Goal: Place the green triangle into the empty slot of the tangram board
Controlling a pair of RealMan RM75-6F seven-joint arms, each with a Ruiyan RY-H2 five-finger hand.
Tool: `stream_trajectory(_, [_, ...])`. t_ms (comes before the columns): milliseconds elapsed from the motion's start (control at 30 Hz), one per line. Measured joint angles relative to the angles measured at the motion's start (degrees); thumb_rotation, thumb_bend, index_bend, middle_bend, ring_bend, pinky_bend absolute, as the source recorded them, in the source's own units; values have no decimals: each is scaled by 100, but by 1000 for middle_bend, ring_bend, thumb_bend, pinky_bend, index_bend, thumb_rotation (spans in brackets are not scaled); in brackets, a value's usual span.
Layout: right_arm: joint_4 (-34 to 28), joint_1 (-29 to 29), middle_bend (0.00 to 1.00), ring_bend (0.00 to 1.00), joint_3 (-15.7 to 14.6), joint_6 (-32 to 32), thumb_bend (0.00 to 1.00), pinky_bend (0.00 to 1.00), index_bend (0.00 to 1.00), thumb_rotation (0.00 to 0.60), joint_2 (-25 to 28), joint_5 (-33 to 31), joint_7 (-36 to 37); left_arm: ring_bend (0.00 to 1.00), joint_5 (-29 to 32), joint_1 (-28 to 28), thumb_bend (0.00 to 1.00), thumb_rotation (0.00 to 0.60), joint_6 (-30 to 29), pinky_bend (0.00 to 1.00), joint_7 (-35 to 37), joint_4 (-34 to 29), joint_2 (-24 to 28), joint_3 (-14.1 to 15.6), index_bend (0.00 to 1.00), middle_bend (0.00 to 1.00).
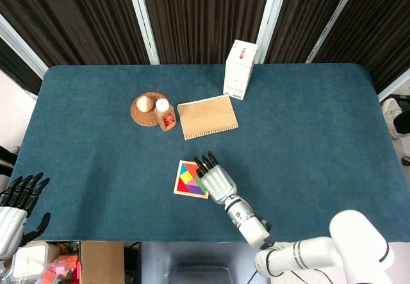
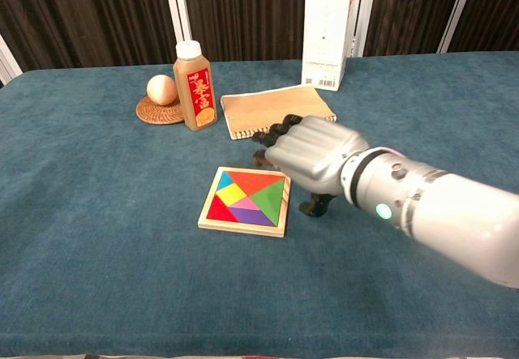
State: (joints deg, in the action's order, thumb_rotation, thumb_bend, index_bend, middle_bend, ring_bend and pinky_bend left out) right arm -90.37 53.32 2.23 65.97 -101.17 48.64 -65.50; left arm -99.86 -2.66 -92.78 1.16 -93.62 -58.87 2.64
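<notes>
The tangram board (image 2: 245,202) lies before the notebook (image 2: 278,110), the bottle (image 2: 195,74) left of the notebook.

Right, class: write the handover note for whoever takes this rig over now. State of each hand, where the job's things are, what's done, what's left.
Left hand: open, off the table's near left corner, idle.
Right hand: fingers curled, holding nothing, just above the board's right edge.
Green triangle: lies flat in the board, right side; no empty slot shows in the chest view.
Done: placement looks finished.
Left: probably just pull the right hand clear and check that the piece sits flush.
</notes>
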Motion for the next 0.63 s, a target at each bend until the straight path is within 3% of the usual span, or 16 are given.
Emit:
stream_trajectory(167, [-1016,-602,0,0,-309,507,314,0,17,600,835,558,855,15,-158,35,462,600,-230,33,141,146,-24,4,0,0])
stream_trajectory(333, [-1806,-1736,0,0,-1156,1755,206,0,0,600,2169,1764,1975,2,-158,59,478,600,-313,10,63,216,-111,-47,0,0])
stream_trajectory(500, [-1670,-2839,0,0,-1726,2786,198,0,0,600,2709,2580,3693,0,-142,22,478,600,-176,7,-189,258,-246,-59,0,0])
stream_trajectory(633, [-1292,-3780,0,0,-1904,3263,199,0,0,600,2855,2945,4839,0,119,-30,507,600,90,7,-370,201,-281,-99,0,0])
